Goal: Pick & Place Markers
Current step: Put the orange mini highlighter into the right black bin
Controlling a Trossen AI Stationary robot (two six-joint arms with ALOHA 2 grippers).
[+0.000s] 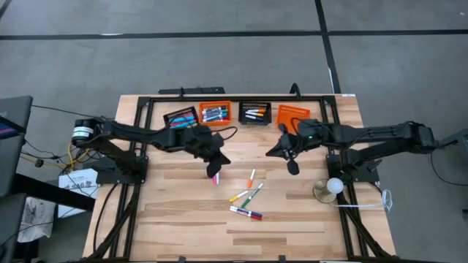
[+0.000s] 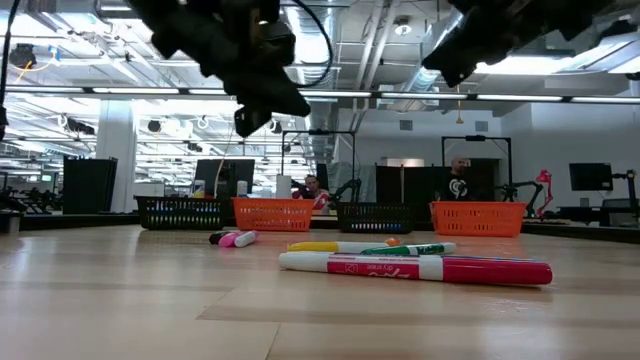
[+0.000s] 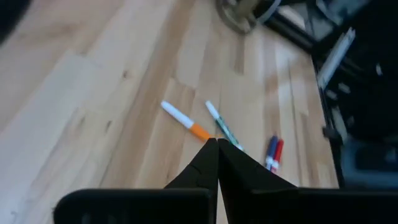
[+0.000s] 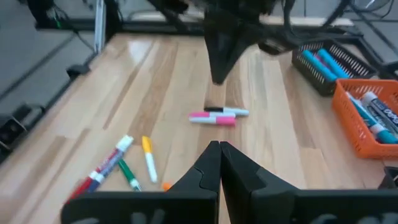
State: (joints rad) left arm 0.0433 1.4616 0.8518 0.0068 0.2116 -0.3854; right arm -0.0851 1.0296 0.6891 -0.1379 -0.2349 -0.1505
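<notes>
High view: both arms reach in over the middle of the desk (image 1: 183, 219), left from the left side, right from the right side
Left gripper (image 1: 214, 172): fingers pressed together, holding nothing, raised above the desk just over a pink marker (image 1: 216, 178)
Right gripper (image 1: 292, 166): fingers together, empty, in the air to the right of the loose markers
Loose markers: a cluster in front of and between the two grippers, with an orange-tipped one (image 1: 251, 177), a green one (image 1: 252, 196), a yellow one (image 1: 238, 196), and a red and blue pair (image 1: 246, 213) nearest the front edge
Baskets: four in a row at the back of the desk, in order black (image 1: 180, 117), orange (image 1: 215, 113), black (image 1: 255, 112), orange (image 1: 294, 114); the first three hold markers
Low view: the red marker (image 2: 440, 268) lies nearest the camera, the pink ones (image 2: 232, 239) further back under the left gripper (image 2: 252, 122)
Right wrist view: two pink markers lie beside a black one (image 4: 225, 111), below the left gripper's tip (image 4: 217, 73)
</notes>
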